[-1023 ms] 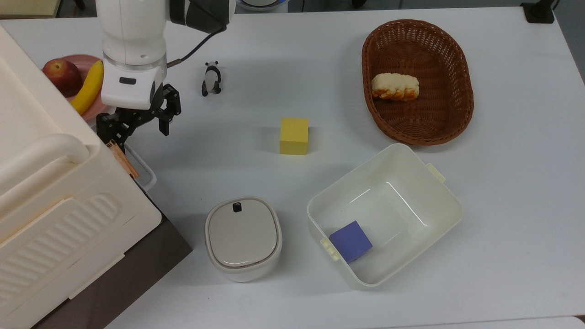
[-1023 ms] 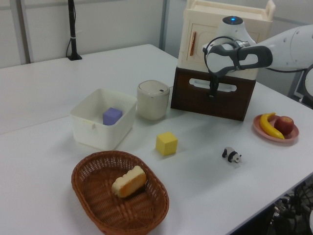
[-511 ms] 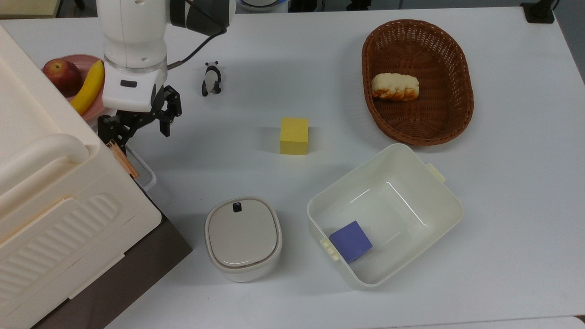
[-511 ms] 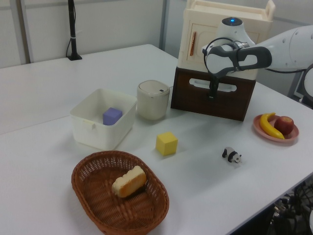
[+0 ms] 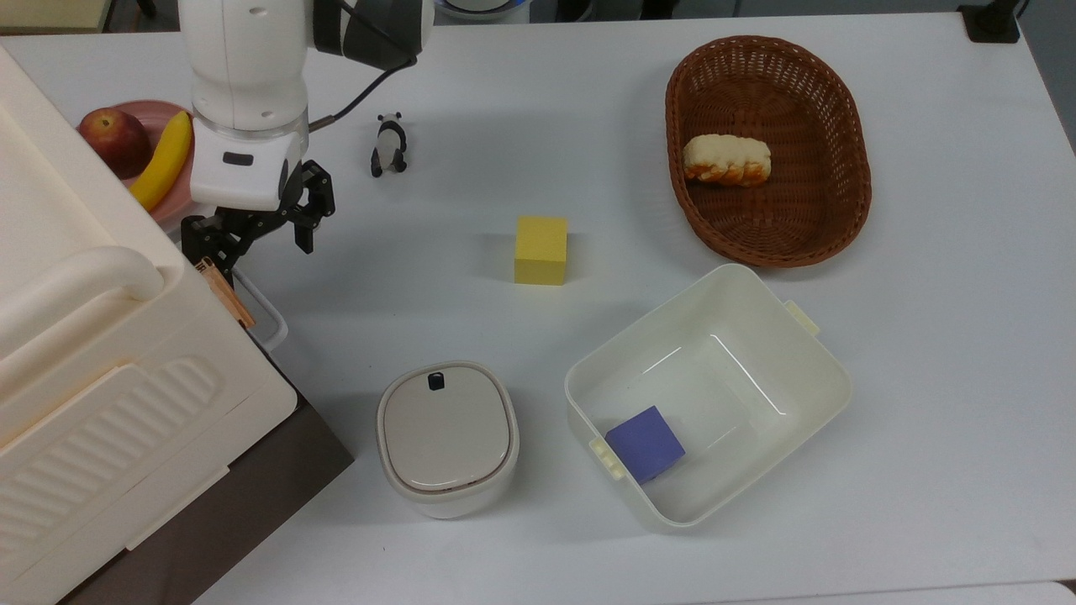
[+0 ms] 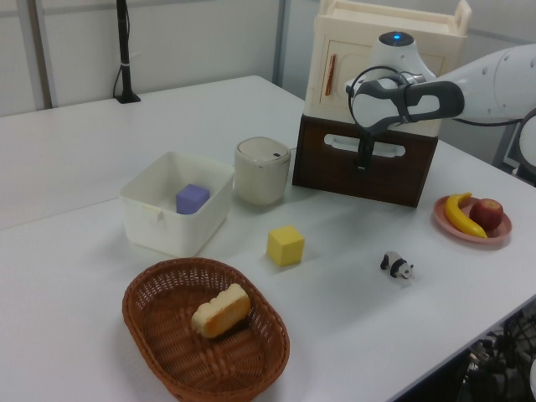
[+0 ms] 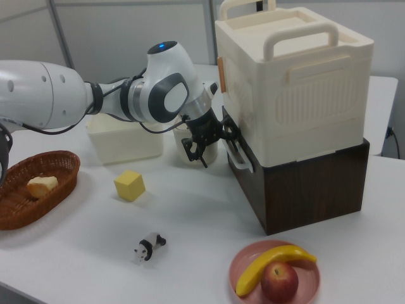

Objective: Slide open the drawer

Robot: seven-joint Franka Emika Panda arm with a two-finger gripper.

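The drawer [image 6: 362, 172] is sitting closed under the ribbed cream case [image 7: 297, 88], at the top view's left edge of the white surface [image 5: 925, 353]. Its white loop handle [image 7: 239, 159] is projecting forward. The claw [image 5: 246, 236] is hanging spread around that handle's end, grasping nothing.

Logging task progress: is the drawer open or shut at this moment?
Shut. The drawer's dark front sits flush with the brown base, no pale inner wood showing; the gripper is at its white handle.

Lab: robot arm [image 7: 57, 95], white test table [image 5: 925, 336]
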